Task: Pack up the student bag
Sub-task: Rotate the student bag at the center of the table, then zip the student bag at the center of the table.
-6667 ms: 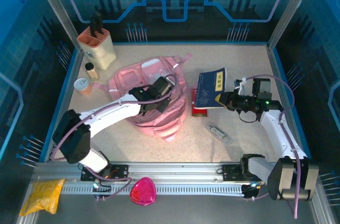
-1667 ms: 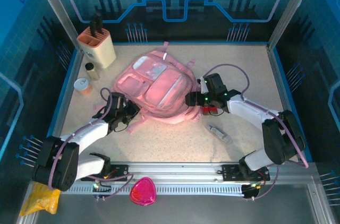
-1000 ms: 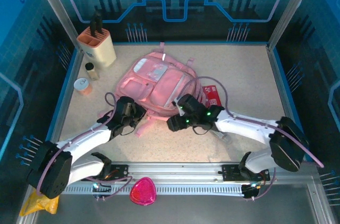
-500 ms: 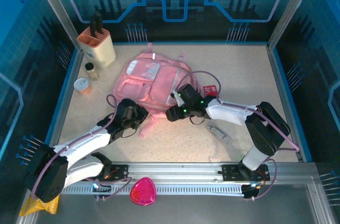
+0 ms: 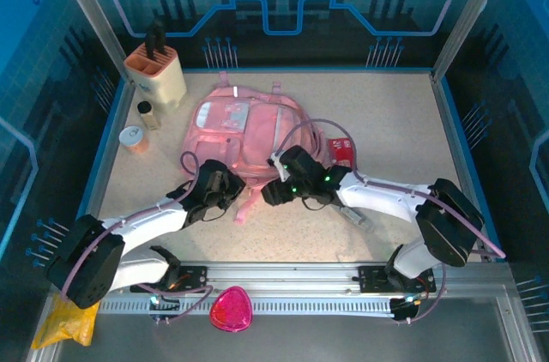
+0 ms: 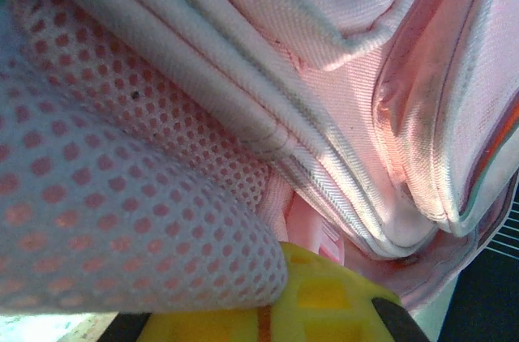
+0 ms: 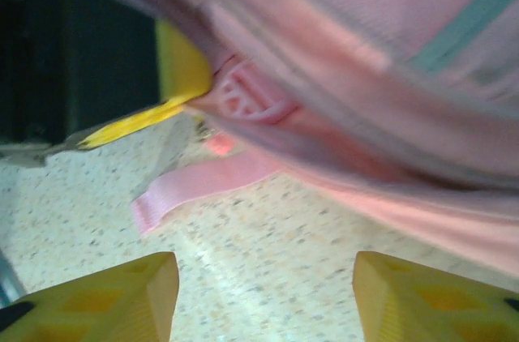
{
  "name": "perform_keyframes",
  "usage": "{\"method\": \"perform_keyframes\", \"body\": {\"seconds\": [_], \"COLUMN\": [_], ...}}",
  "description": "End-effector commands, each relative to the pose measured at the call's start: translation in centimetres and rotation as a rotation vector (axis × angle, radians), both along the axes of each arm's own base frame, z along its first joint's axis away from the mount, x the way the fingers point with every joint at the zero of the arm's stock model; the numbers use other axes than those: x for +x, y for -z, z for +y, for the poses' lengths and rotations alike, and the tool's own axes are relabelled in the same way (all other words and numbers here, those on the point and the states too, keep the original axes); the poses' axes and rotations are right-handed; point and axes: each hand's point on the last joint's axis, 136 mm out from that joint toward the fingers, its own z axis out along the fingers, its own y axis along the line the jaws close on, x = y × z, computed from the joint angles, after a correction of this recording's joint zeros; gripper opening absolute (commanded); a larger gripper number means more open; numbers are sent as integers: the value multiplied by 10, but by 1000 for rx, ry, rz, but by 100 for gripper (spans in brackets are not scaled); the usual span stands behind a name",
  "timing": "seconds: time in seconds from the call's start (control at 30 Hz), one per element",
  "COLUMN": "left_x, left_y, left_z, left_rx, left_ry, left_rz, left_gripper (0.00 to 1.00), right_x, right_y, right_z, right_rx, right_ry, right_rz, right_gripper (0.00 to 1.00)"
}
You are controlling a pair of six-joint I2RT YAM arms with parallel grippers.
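Mid-pack on the speckled table (image 5: pixel 395 105), with the student bag (image 5: pixel 244 122) lying flat at the middle, toward the far side, front pockets up. Held at its near left corner by the left gripper (image 5: pixel 225 193), clenched on the pink fabric there. Seen from the left wrist as mesh padding (image 6: pixel 122 196) and stitched seams pressed right against a yellow finger (image 6: pixel 324 309). Met from the right by the right gripper (image 5: pixel 270 193), low at the near edge of the bag, with fingers (image 7: pixel 122 289) released and spread over bare tabletop, grasping nothing. Just beyond them, a loose pink strap (image 7: pixel 203 184) flat on the table.

Judged from this, far from finished. Left outside: a red book (image 5: pixel 341 153) touching or just beside the bag's right side, and a small silvery item (image 5: pixel 353 216) nearer the arms, both on the table. Cannot tell of all the contents inside, nor of an open or closed main zip. Seemingly at the stage of steadying and opening up the bag's near edge, with loading already begun.

Off at the far left, a knife block (image 5: pixel 156 77), a small jar (image 5: pixel 147 113) and a cup (image 5: pixel 133 137), well apart from both grippers. On the near rail, a magenta pouch (image 5: pixel 232 310). No telling about any of these as cargo.
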Motion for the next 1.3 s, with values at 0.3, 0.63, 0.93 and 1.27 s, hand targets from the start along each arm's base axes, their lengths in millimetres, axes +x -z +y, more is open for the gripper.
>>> {"method": "perform_keyframes", "body": {"seconds": [0.3, 0.63, 0.93, 1.27], "left_x": [8, 11, 13, 13], "left_y": [-38, -44, -49, -50], "left_z": [-26, -31, -34, -33], "left_rx": [-103, -122, -134, -130], "left_ry": [68, 80, 91, 88], "left_rz": [-95, -109, -121, -125], "left_gripper": [0, 0, 0, 0], "right_x": [17, 27, 50, 51], "right_y": [19, 34, 38, 43], "right_z": [62, 82, 71, 72], "right_rx": [68, 79, 4, -7], "right_ry": [36, 23, 113, 128], "right_rz": [-110, -174, -279, -277], "right_gripper": [41, 41, 41, 34]}}
